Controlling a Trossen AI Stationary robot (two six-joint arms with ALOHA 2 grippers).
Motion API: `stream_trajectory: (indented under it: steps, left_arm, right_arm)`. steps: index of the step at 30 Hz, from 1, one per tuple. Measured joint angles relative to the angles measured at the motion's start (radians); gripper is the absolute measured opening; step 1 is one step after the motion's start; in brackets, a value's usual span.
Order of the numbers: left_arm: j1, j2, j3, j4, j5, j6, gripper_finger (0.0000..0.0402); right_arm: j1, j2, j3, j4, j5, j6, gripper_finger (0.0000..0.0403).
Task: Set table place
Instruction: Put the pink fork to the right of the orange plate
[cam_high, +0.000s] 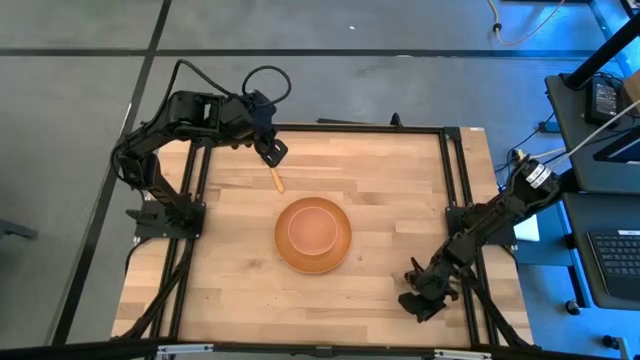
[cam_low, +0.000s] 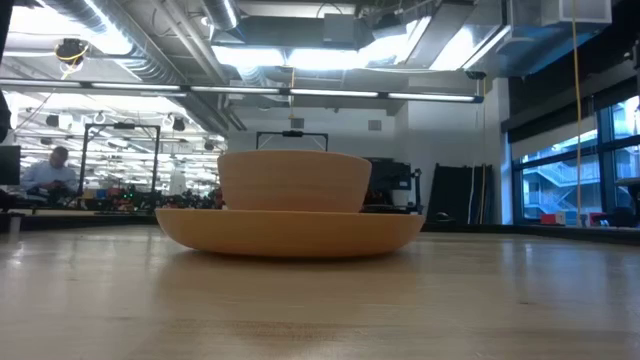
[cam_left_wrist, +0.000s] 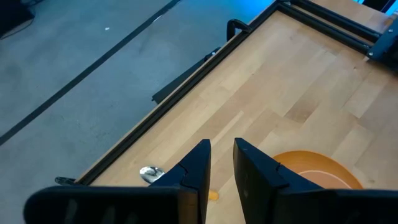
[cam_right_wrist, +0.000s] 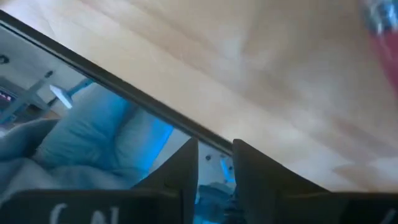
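Observation:
A pale-orange bowl (cam_high: 314, 228) (cam_low: 294, 180) stands in the wide orange plate (cam_high: 341, 257) (cam_low: 290, 232) at the table's middle. The wooden-handled spoon lies on the table near the far edge. Its handle (cam_high: 277, 181) points toward the near edge and its metal bowl (cam_left_wrist: 151, 173) toward the far edge. My left gripper (cam_high: 272, 153) (cam_left_wrist: 222, 149) is part open high above the spoon, its fingers well clear of it. My right gripper (cam_high: 415, 298) (cam_right_wrist: 216, 149) is part open and empty at the table's near right. The fork does not show in the high view. My left gripper stands over the spoon where its handle (cam_left_wrist: 213, 195) meets its metal bowl, fingers slanting down high above it. The fingers hide that place, but they do not touch it. The spoon is not between the fingers.
The black frame (cam_high: 350, 127) runs along the table's far edge, close behind the spoon. Bare planks (cam_high: 400, 190) lie between the plate and the right arm. A blurred red thing (cam_right_wrist: 380, 43) shows at the edge of the right wrist view. A person (cam_low: 48, 170) sits far off in the room.

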Motion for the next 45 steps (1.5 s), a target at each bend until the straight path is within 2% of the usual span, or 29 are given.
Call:
stream_trajectory:
  steps: [11, 21, 29, 32, 35, 37, 39, 43, 45]
  left_arm:
    - [0.0, 0.0, 0.0, 0.0, 0.0, 0.001, 0.0063]
    - [0.0, 0.0, 0.0, 0.0, 0.0, 0.0, 0.0063]
    - [0.0, 0.0, 0.0, 0.0, 0.0, 0.0, 0.0063]
    - [0.0, 0.0, 0.0, 0.0, 0.0, 0.0, 0.0063]
    - [0.0, 0.0, 0.0, 0.0, 0.0, 0.0, 0.0063]
    - [0.0, 0.0, 0.0, 0.0, 0.0, 0.0, 0.0063]
    - [0.0, 0.0, 0.0, 0.0, 0.0, 0.0, 0.0063]
    - [0.0, 0.0, 0.0, 0.0, 0.0, -0.003, 0.0063]
    - [0.0, 0.0, 0.0, 0.0, 0.0, -0.013, 0.0063]
  right_arm:
    - [-0.043, -0.01, -0.001, -0.038, -0.014, -0.226, 0.0101]
    - [-0.043, -0.097, 0.0, -0.115, -0.01, -0.278, 0.0083]
    - [-0.043, -0.111, 0.0, -0.07, -0.034, -0.266, 0.0074]
    - [-0.043, -0.111, 0.0, -0.1, 0.012, -0.327, 0.0074]
    - [-0.042, -0.111, 0.0, -0.133, 0.129, -0.335, 0.0074]
    - [-0.041, -0.117, 0.016, -0.219, 0.164, -0.336, 0.0074]
    - [-0.039, -0.116, 0.052, -0.349, 0.147, -0.341, 0.0074]
    - [-0.032, -0.117, 0.187, -0.66, 0.137, -0.443, 0.0074]
    - [-0.032, -0.117, 0.271, -0.809, 0.173, -0.479, 0.0074]
